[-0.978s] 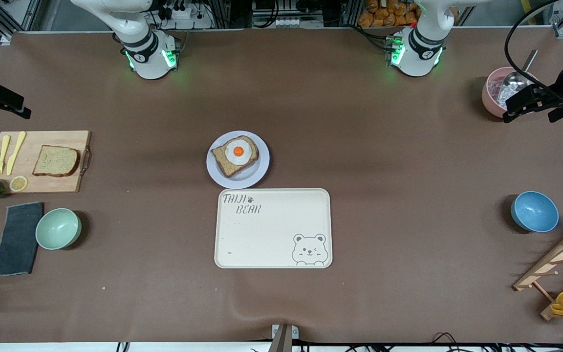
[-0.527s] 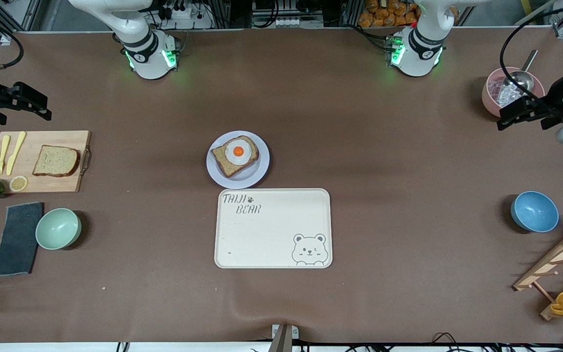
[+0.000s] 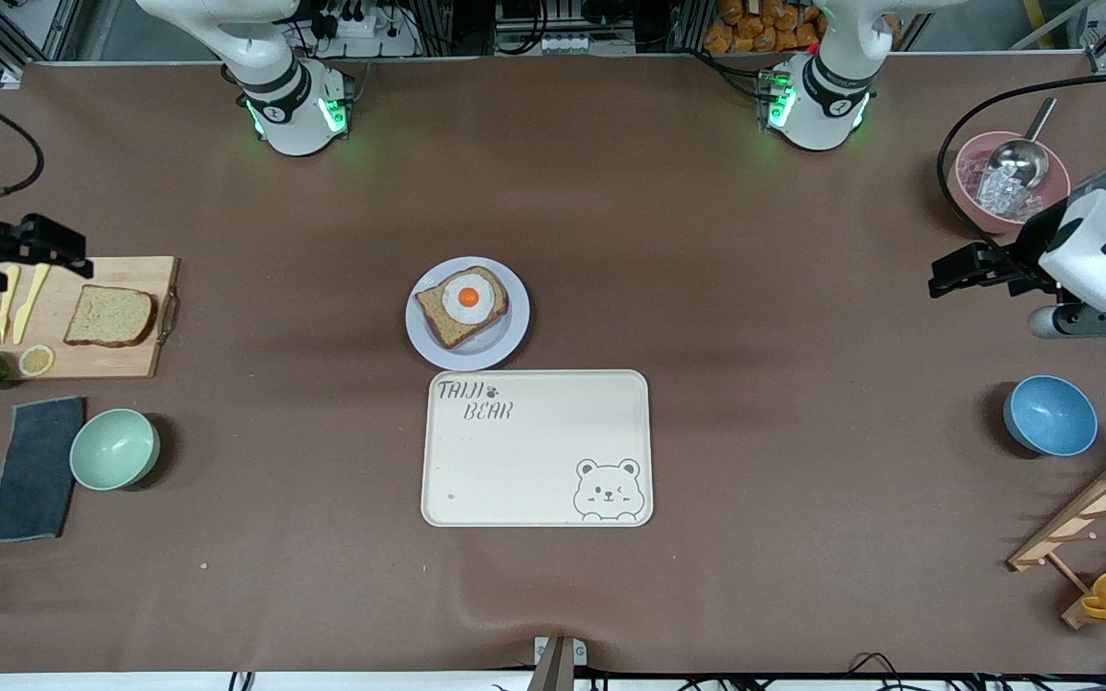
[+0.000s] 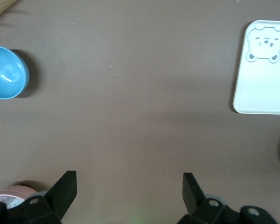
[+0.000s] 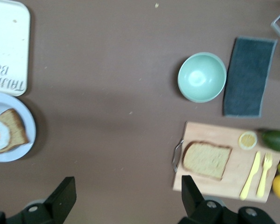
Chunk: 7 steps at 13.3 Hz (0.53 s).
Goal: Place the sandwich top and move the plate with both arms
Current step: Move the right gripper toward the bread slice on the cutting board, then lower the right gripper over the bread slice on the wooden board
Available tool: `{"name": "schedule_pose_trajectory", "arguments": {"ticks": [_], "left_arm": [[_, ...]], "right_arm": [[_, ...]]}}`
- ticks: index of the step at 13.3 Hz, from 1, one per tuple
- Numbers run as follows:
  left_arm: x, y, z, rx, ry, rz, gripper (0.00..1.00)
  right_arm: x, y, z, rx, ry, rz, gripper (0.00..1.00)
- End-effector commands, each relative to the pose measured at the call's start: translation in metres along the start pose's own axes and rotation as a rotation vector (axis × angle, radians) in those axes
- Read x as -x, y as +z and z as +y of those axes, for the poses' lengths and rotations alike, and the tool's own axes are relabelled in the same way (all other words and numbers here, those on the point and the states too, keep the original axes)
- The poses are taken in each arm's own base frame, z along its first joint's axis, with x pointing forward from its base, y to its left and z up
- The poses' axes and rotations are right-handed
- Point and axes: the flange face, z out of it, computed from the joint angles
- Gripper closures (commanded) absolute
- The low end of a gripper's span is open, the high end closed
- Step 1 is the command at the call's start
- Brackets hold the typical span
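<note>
R pincer (image 3: 59, 251) fingers apart, empty, over cutting board (image 3: 83, 360) edge, but you're not yet lined up for sandwich top (image 3: 109, 316) lying there | plate (image 3: 505, 341) w/ egg toast (image 3: 462, 303) mid-table, beside bear tray (image 3: 534, 451) | L pincer (image 3: 947, 275) spread, empty, waits over bare table (image 3: 755, 288) nr pink bowl (image 3: 971, 206)

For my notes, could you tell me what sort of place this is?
Probably a robotics lab staged as a kitchen: two arm bases bolted to a brown table, with a cutting board, a bear tray and bowls laid out.
</note>
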Motion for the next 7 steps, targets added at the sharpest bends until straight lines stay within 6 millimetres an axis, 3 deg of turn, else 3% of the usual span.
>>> {"name": "schedule_pose_trajectory", "arguments": {"ticks": [1,6,7], "left_arm": [[-0.001,-0.005,0.003,0.036,-0.016,0.003,0.0],[0.0,-0.005,0.004,0.057,-0.018,-0.004,0.0],[0.0,-0.005,0.003,0.057,-0.018,-0.004,0.0]], "right_arm": [[-0.012,0.015,0.027,-0.016,-0.02,-0.008,0.0],[-0.017,0.035,0.038,-0.033,-0.008,-0.039,0.0],[-0.017,0.042,0.047,-0.036,0.007,-0.049,0.0]]}}
